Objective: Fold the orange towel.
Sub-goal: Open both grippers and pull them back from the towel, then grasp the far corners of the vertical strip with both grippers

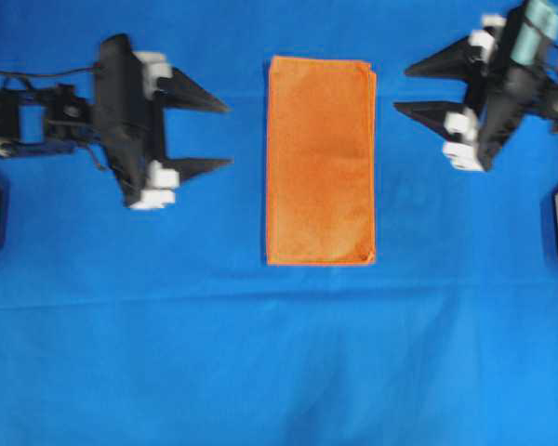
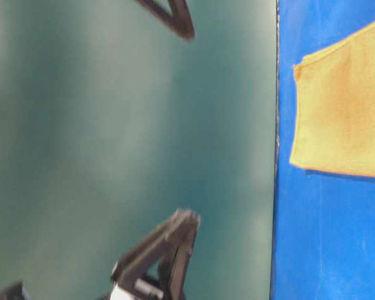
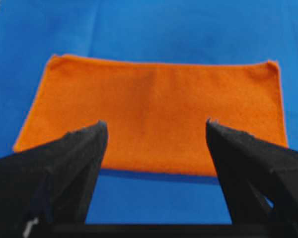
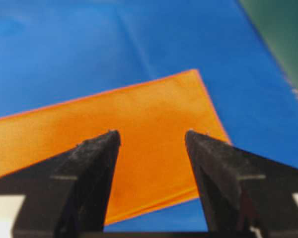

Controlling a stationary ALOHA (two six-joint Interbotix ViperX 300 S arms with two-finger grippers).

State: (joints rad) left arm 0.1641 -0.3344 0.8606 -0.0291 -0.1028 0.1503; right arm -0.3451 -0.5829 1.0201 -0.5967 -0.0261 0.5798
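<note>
Both the left gripper [image 1: 225,135] and right gripper [image 1: 405,87] gape empty beside the orange towel [image 1: 321,161]; a one-layer pinch risks undoing its fold.

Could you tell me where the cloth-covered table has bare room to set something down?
The widest free patch is the blue cloth below the towel, across the whole near side. Narrow strips lie between the towel and each open gripper, left and right; those flanks are crowded.

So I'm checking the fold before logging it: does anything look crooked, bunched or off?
Nothing much stands out. The orange towel lies flat as a neat rectangle on the blue cloth, edges nearly matched; only its top right corner shows a slight layer offset. Both claws are open and clear of it.
</note>
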